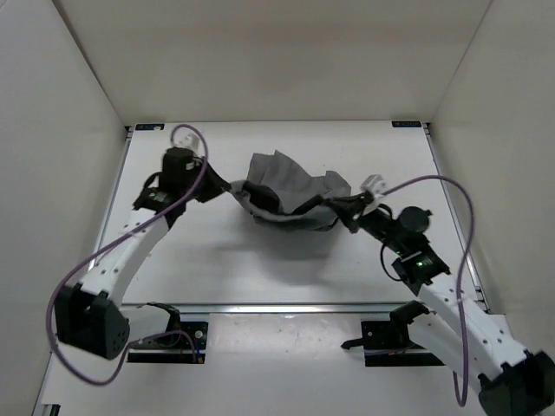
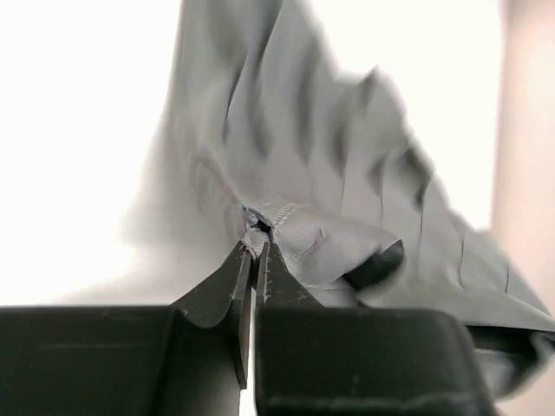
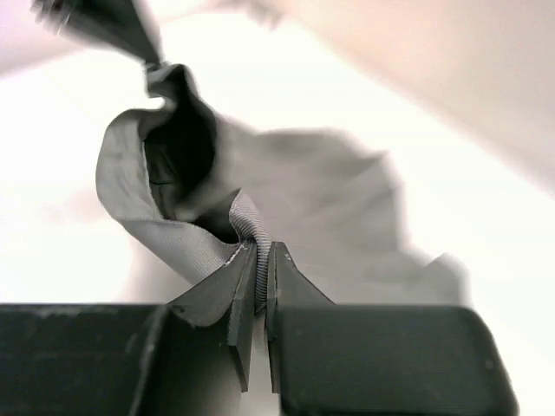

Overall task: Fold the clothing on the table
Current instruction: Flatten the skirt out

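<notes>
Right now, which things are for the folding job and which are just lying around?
For the job: clothing, table, left gripper and right gripper, both with jaws shut on the clothing.
Just there: purple cables, white walls.

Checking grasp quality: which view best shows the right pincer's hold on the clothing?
Right wrist: close up, the right pincer is shut on a banded edge of the clothing. Top external shows only that pincer meeting the bunched fabric, too small to read. Left wrist shows only the left pincer pinching.
</notes>
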Motion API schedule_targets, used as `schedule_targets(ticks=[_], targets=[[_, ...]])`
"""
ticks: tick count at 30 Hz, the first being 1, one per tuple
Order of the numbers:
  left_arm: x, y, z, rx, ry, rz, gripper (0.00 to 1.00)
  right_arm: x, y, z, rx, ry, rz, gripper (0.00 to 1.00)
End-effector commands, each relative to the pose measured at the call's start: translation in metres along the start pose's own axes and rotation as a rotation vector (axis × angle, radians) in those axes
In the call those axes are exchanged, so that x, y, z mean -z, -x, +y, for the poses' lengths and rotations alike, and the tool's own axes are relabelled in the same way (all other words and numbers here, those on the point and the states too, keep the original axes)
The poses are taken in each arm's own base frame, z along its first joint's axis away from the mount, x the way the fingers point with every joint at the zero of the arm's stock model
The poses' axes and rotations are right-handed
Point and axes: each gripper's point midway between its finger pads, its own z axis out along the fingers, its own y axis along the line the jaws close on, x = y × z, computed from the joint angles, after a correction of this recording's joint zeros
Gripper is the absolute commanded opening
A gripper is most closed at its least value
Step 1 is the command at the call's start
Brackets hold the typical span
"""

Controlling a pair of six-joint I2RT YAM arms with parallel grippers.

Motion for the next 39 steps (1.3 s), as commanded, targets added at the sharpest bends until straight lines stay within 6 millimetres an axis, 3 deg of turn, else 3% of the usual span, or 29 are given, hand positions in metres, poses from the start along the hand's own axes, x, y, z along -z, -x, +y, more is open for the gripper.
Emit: schedule_targets(ticks=[1,4,6,11,15,17,18,21,22,23,24,25,27,28,29,30,31,32,34,37,39], targets=[[0.063,0.052,-0.032,0.007,-0.122,-0.170,0.00,0.024,0.083,-0.005,0.102,0.055,-0.232,0.00],[0.098,0.070,-0.052,-0.005,-0.175,-0.255,0.00,0.045,0.111,-0.012,0.151,0.038,-0.284,0.00],[0.117,0.079,-0.062,0.007,-0.202,-0.302,0.00,0.059,0.131,-0.008,0.183,0.037,-0.327,0.00],[0.185,0.102,-0.087,0.035,-0.296,-0.458,0.00,0.093,0.179,0.001,0.289,0.007,-0.420,0.00],[0.223,0.119,-0.102,0.026,-0.329,-0.546,0.00,0.094,0.197,-0.007,0.292,-0.029,-0.443,0.00],[0.218,0.121,-0.098,0.028,-0.302,-0.542,0.00,0.087,0.201,-0.012,0.278,-0.030,-0.446,0.00],[0.212,0.123,-0.098,0.023,-0.301,-0.538,0.00,0.076,0.192,-0.019,0.245,-0.016,-0.417,0.00],[0.181,0.124,-0.084,0.029,-0.263,-0.499,0.00,0.046,0.177,-0.032,0.179,0.036,-0.360,0.00],[0.162,0.120,-0.078,0.028,-0.250,-0.459,0.00,0.030,0.163,-0.040,0.147,0.055,-0.319,0.00],[0.155,0.125,-0.075,0.031,-0.252,-0.463,0.00,0.016,0.154,-0.052,0.130,0.047,-0.289,0.00],[0.141,0.127,-0.073,0.027,-0.248,-0.443,0.00,0.009,0.163,-0.051,0.153,0.061,-0.293,0.00],[0.130,0.136,-0.072,0.011,-0.244,-0.431,0.00,-0.009,0.148,-0.061,0.153,0.065,-0.244,0.00],[0.119,0.157,-0.071,-0.008,-0.238,-0.421,0.00,-0.032,0.158,-0.076,0.178,0.065,-0.230,0.00],[0.119,0.169,-0.078,-0.040,-0.232,-0.415,0.00,-0.033,0.179,-0.082,0.216,0.055,-0.258,0.00],[0.124,0.189,-0.091,-0.076,-0.239,-0.450,0.00,-0.042,0.176,-0.088,0.203,0.061,-0.239,0.00],[0.122,0.194,-0.089,-0.080,-0.216,-0.442,0.00,-0.044,0.193,-0.092,0.228,0.055,-0.261,0.00],[0.131,0.210,-0.097,-0.103,-0.214,-0.473,0.00,-0.042,0.219,-0.096,0.277,0.042,-0.291,0.00],[0.141,0.225,-0.101,-0.125,-0.209,-0.508,0.00,-0.048,0.216,-0.103,0.272,0.038,-0.267,0.00],[0.149,0.235,-0.103,-0.135,-0.194,-0.529,0.00,-0.051,0.238,-0.111,0.291,0.018,-0.267,0.00],[0.141,0.224,-0.094,-0.151,-0.165,-0.509,0.00,-0.065,0.210,-0.123,0.242,0.021,-0.195,0.00],[0.106,0.189,-0.060,-0.113,-0.114,-0.423,0.00,-0.069,0.177,-0.127,0.175,0.029,-0.144,0.00]])
